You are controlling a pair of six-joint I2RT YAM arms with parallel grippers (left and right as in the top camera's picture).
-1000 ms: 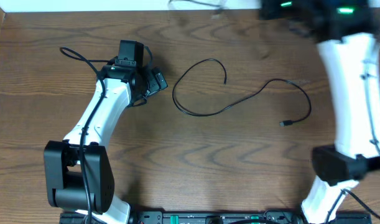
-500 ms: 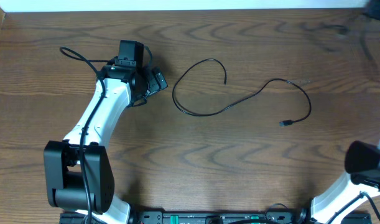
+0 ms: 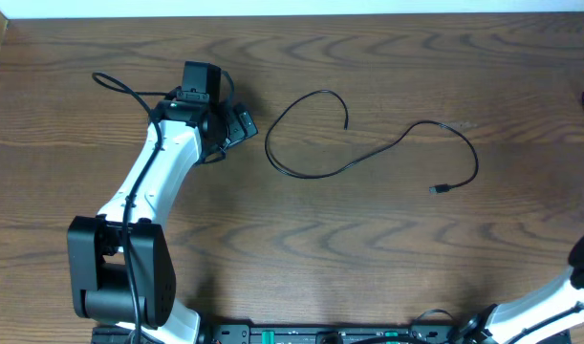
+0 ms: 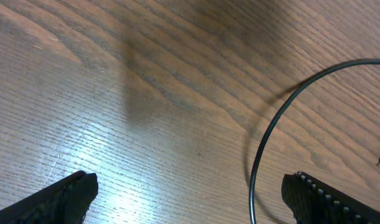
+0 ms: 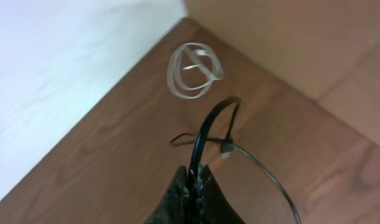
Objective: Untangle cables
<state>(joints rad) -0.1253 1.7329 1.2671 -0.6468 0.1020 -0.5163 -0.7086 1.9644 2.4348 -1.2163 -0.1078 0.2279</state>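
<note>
On the worktop (image 3: 368,248), loose beside the gaping, empty left pincer (image 3: 240,124): a black cable (image 3: 306,177). Clamped in the right pincer (image 5: 193,182): another dark cord (image 5: 201,134), white coil (image 5: 193,71) beyond, likely to draw them apart.

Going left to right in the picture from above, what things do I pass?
Black-and-white left robot arm → its black left gripper → thin black cable curling loose on the wood → white right robot arm in the bottom corner.
</note>
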